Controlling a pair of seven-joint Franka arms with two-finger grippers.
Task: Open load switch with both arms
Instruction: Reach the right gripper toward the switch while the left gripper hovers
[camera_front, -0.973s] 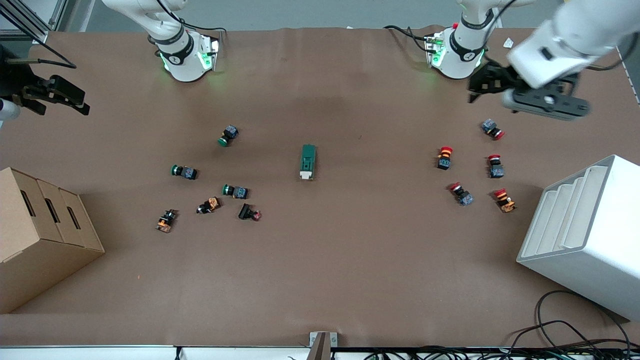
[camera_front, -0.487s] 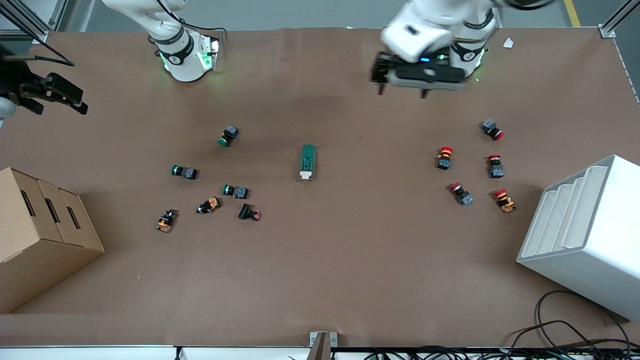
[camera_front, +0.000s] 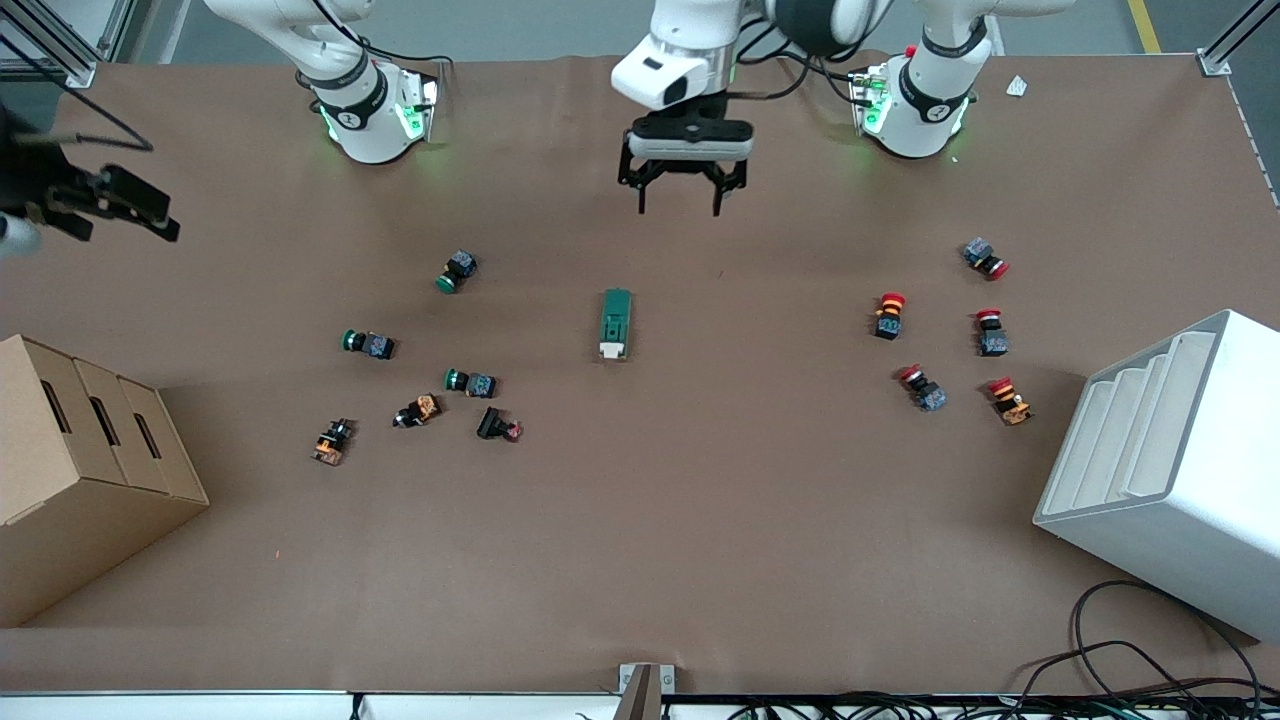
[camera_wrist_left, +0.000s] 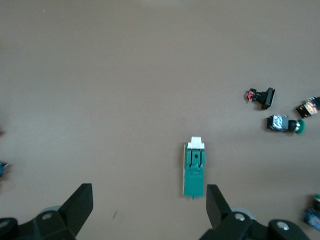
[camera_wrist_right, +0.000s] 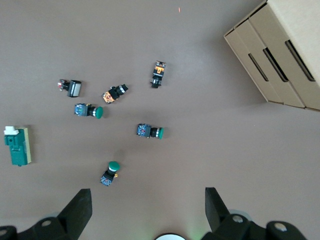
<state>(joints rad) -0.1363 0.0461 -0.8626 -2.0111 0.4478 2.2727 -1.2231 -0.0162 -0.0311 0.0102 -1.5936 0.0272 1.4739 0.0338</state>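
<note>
Two arms ready: the left gripper (camera_front: 682, 210), fingers spread, has swung in above the untouched load switch (camera_front: 616, 323), while the right gripper (camera_front: 110, 205), fingers spread, waits.

Both arms (camera_front: 680, 60) are glossy white with rounded jointed links, black bands at the joints and black cables trailing along them. Their bases (camera_front: 375, 115) glow green. Each ends in a black two-finger gripper; the left gripper (camera_front: 682, 205) has slim dark fingers.
</note>
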